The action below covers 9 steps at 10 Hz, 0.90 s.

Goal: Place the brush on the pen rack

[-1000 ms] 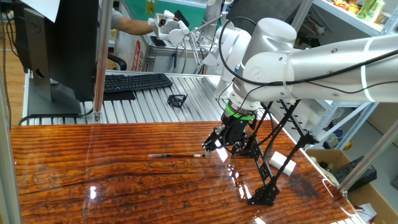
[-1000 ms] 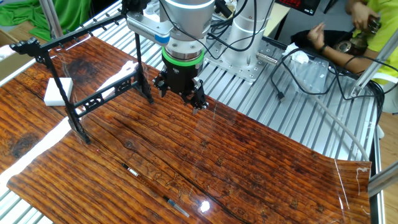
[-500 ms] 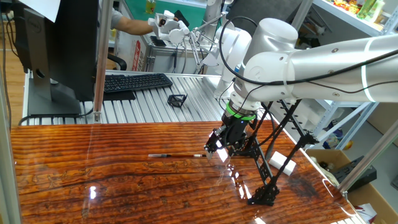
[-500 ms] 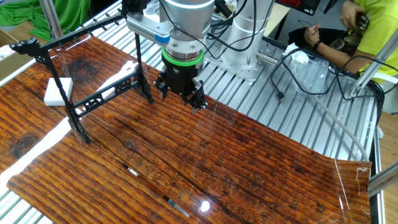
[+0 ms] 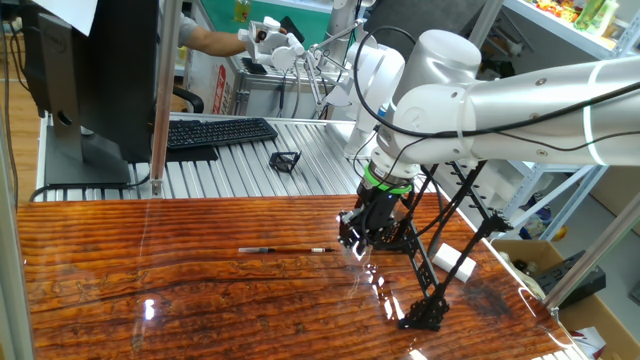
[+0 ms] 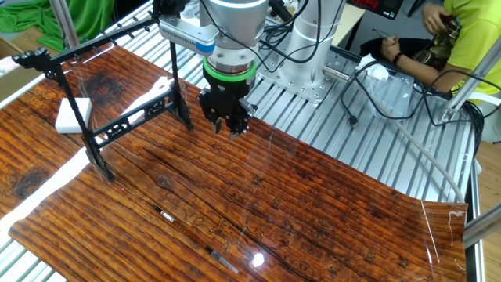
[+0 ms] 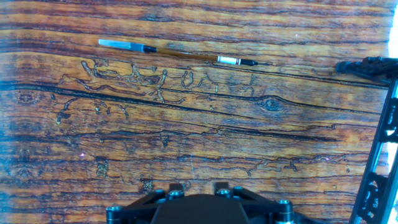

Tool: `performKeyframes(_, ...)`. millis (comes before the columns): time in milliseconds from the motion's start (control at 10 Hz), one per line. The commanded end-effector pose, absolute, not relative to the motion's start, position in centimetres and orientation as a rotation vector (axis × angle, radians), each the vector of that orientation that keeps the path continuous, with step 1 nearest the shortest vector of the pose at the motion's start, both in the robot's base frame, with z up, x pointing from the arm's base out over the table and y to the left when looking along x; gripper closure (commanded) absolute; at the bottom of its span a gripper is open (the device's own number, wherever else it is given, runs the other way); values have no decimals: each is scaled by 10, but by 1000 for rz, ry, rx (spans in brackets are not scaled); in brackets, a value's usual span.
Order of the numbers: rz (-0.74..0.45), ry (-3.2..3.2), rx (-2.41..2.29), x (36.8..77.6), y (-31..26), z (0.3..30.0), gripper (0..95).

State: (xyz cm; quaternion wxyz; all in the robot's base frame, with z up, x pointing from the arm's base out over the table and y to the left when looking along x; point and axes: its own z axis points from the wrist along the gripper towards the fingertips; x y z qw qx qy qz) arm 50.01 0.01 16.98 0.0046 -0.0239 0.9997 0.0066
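Note:
The brush (image 5: 285, 249) is a thin dark stick with a pale end. It lies flat on the wooden table, and also shows in the other fixed view (image 6: 192, 237) and in the hand view (image 7: 177, 53). My gripper (image 5: 352, 235) hangs above the table, right of the brush's tip and apart from it, beside the pen rack (image 5: 432, 262). It shows in the other fixed view (image 6: 232, 129) too. The jaws stand apart with nothing between them. The pen rack, a long black rod frame (image 6: 117, 125), stands on the table, and its foot shows at the hand view's right edge (image 7: 378, 162).
A white block (image 6: 73, 114) lies beside the pen rack. A small black wire frame (image 5: 285, 160) and a keyboard (image 5: 215, 131) sit on the slatted metal surface behind the table. A person works at the back (image 6: 458, 39).
The hand has partly closed its jaws, so the fingers look narrower in both fixed views. It stays at about the same height. The brush and the rack have not moved.

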Motion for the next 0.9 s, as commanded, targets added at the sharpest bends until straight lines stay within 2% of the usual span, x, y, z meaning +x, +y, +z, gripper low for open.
performKeyframes(100, 20, 3132, -75, 500, 0, 170, 950)
performKeyframes(900, 23, 3131, -61, 503, 3, 163, 950)
